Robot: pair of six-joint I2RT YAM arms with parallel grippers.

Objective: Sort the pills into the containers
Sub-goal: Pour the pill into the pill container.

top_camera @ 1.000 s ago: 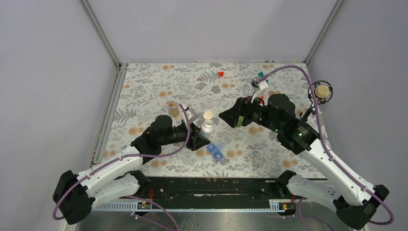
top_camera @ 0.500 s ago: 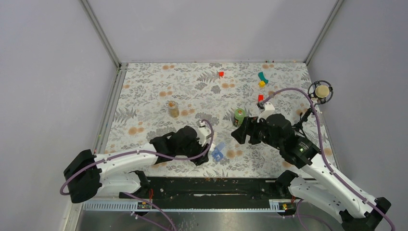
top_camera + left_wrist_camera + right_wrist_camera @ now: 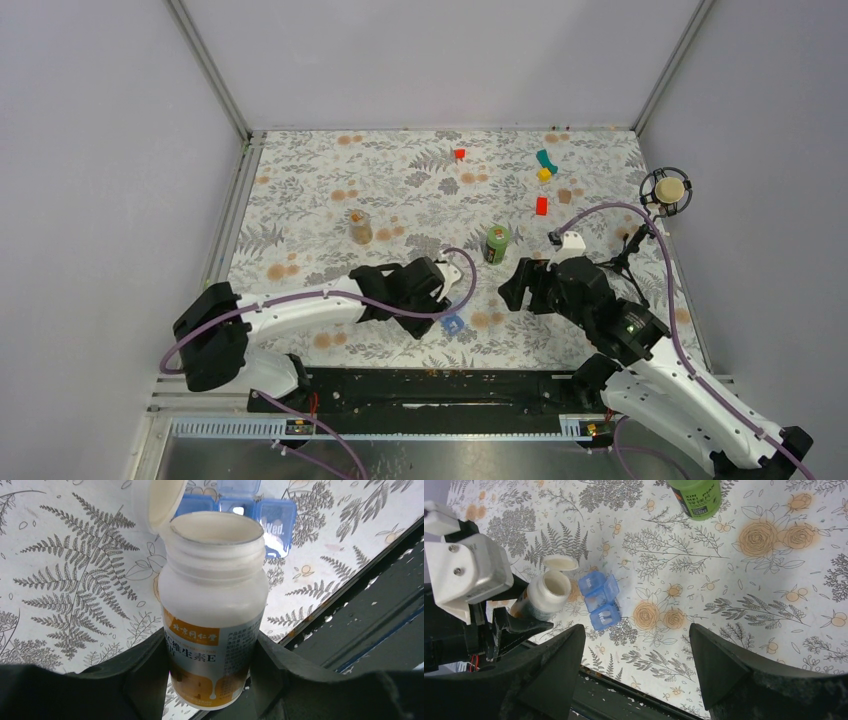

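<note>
pill bottle tipped at the box, right arm standing off

my left fingers (image 3: 437, 300) are part closed around the lower body of the white pill bottle (image 3: 212, 605), one finger on each side of its label. its flip lid (image 3: 165, 502) hangs open off the rim, and the mouth points toward the blue pill box (image 3: 272, 522). from the left wrist view i cannot tell what is inside the bottle.

the pill box lies on the flowered desk (image 3: 300, 200) near the front edge, just beside the bottle's mouth. one of its lids reads "wed.", and some of the lids look flipped up in the right wrist view.

my right fingers (image 3: 515, 288) are spread wide with nothing between them, above the desk and to the right of the box. a green bottle (image 3: 497, 243) stands upright just behind them. an amber bottle (image 3: 360, 228) stands further left, well apart from both arms.
</note>
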